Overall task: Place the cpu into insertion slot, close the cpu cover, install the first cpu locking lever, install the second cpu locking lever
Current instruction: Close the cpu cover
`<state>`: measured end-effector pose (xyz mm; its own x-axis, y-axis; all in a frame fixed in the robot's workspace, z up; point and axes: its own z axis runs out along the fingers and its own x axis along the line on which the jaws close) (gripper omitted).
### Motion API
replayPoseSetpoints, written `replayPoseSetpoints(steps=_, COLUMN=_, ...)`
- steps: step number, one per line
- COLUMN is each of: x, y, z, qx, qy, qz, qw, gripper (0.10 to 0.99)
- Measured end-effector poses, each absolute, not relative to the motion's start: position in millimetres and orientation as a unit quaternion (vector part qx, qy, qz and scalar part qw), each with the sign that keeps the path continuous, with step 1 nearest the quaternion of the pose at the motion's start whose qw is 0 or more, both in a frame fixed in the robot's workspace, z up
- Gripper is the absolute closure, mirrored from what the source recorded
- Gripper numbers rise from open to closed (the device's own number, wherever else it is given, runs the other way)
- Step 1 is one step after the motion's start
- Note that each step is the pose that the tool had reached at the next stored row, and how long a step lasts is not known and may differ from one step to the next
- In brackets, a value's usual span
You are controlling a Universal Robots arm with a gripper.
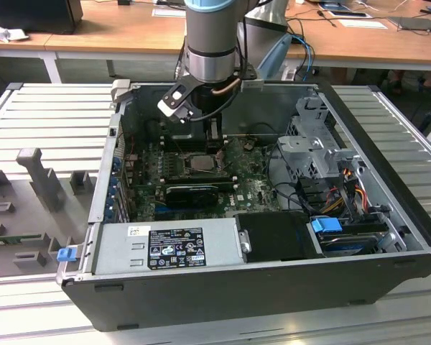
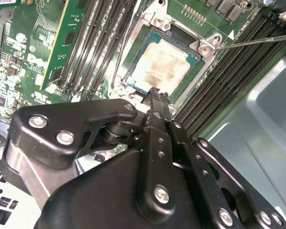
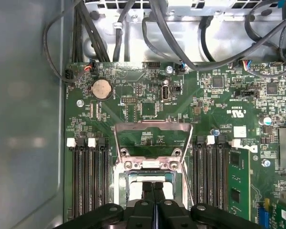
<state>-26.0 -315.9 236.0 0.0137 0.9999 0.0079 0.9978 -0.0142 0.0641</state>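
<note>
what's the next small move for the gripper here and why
Probably nudge the open thin silver metal cover frame down over the square black-rimmed socket: the tan-grey square chip already sits in it, and the shut black gripper hangs at the chip's edge.

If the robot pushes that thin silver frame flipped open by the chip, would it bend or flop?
The cpu cover looks like thin sheet metal: probably stiff and light. It seems hinged at one edge, so a push would likely swing it, not slide it. Its narrow rails around the big window might flex under hard pressing.
</note>
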Motion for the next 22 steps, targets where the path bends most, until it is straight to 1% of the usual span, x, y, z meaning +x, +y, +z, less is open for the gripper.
replayPoseSetpoints(steps=10, x=-20.3, y=-315.9, z=245.5, qx=0.712, qy=0.702, qz=0.025, qw=0.020, gripper=0.980)
replayPoseSetpoints(steps=16, x=-20.3, y=-315.8, z=257.2, qx=0.712, qy=0.702, qz=0.025, qw=0.020, gripper=0.980)
replayPoseSetpoints(steps=22, x=-17.8, y=-315.8, z=258.7, qx=0.712, qy=0.702, qz=0.025, qw=0.020, gripper=0.980)
